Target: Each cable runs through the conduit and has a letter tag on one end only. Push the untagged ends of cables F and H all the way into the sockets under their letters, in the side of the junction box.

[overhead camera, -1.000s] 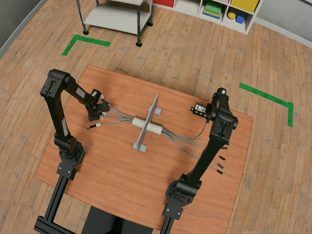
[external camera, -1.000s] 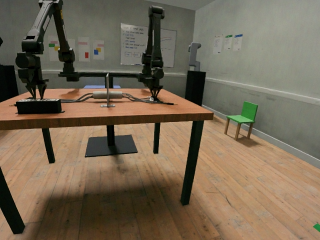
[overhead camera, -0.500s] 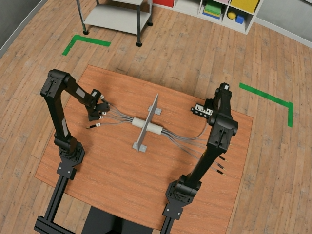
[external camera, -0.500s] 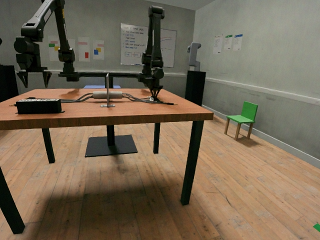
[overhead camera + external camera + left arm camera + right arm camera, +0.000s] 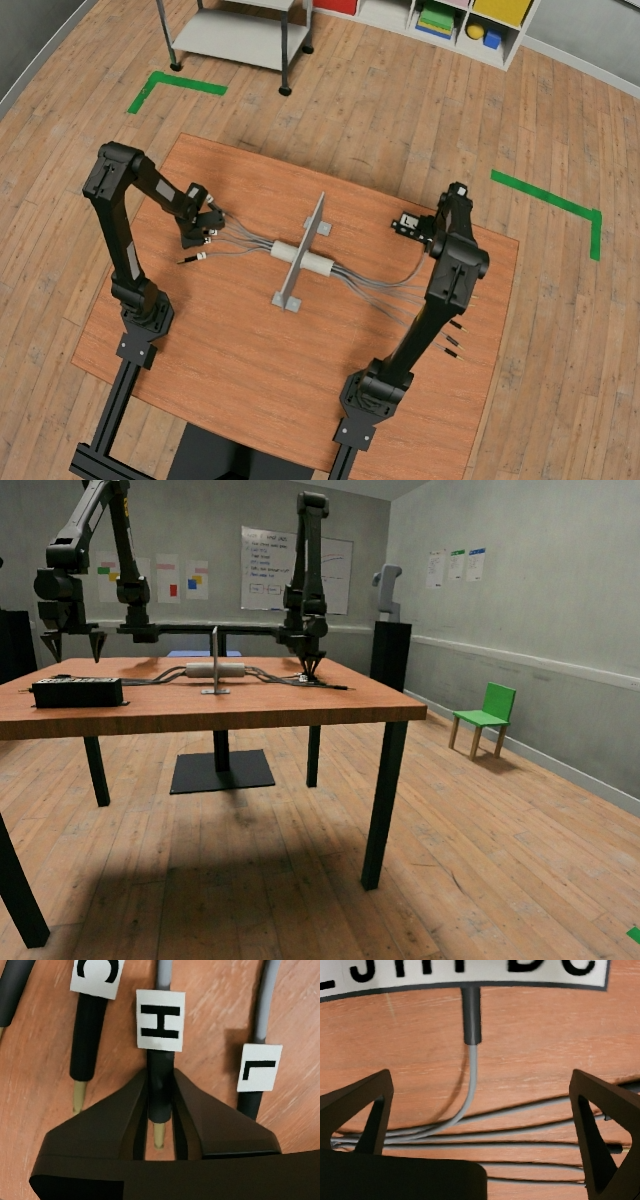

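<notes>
The left end effector (image 5: 212, 233) (image 5: 309, 676) (image 5: 160, 1078) was pinching the black H-tagged plug (image 5: 160, 1087), its H tag (image 5: 160, 1020) just beyond the fingertips; plugs tagged C (image 5: 89, 1037) and L (image 5: 249, 1104) lay either side on the worktop (image 5: 248, 341) (image 5: 268, 699) (image 5: 210, 1050) (image 5: 530, 1045). The right end effector (image 5: 430, 240) (image 5: 76, 660) (image 5: 481, 1079) was spread, holding nothing. Ahead, between its finger lines and apart from both, a plug (image 5: 472, 1017) stood at the junction box (image 5: 408, 222) (image 5: 77, 692) (image 5: 540, 979) under F; its full depth could not be told.
</notes>
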You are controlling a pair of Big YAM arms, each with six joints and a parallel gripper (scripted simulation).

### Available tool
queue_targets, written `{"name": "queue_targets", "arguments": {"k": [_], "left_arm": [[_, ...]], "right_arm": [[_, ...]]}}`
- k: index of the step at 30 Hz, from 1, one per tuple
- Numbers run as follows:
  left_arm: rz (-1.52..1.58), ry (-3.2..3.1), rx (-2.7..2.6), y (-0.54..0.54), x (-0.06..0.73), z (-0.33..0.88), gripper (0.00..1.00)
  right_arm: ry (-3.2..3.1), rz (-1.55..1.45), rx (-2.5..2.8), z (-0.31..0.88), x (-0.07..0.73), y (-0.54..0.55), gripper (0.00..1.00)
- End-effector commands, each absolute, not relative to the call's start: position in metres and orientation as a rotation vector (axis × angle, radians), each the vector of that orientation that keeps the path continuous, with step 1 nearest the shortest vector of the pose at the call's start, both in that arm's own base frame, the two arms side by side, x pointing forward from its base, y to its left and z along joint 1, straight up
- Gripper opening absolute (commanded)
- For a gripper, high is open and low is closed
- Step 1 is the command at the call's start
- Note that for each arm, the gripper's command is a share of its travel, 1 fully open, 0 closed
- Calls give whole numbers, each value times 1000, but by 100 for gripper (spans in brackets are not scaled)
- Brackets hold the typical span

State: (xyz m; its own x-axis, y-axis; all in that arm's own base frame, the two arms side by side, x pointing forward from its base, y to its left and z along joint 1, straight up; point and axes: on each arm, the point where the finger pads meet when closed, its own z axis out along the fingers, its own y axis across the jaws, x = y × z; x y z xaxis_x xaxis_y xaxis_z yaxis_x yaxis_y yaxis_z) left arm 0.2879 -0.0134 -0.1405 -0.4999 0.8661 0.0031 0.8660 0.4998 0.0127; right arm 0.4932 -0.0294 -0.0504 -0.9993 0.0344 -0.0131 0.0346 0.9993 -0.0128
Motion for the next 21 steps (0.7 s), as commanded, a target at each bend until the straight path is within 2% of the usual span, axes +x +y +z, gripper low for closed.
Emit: {"name": "queue_targets", "arguments": {"k": [1,13,21], "left_arm": [[17,2713,1573,-14,289,-142,5],[17,2713,1573,-14,289,-142,5],[17,2713,1573,-14,289,-142,5]], "right_arm": [[3023,-39,151,-25,492,-46,100],[2625,-156,435,39,383,-130,100],[2496,-192,516,58,348,-155,100]]}}
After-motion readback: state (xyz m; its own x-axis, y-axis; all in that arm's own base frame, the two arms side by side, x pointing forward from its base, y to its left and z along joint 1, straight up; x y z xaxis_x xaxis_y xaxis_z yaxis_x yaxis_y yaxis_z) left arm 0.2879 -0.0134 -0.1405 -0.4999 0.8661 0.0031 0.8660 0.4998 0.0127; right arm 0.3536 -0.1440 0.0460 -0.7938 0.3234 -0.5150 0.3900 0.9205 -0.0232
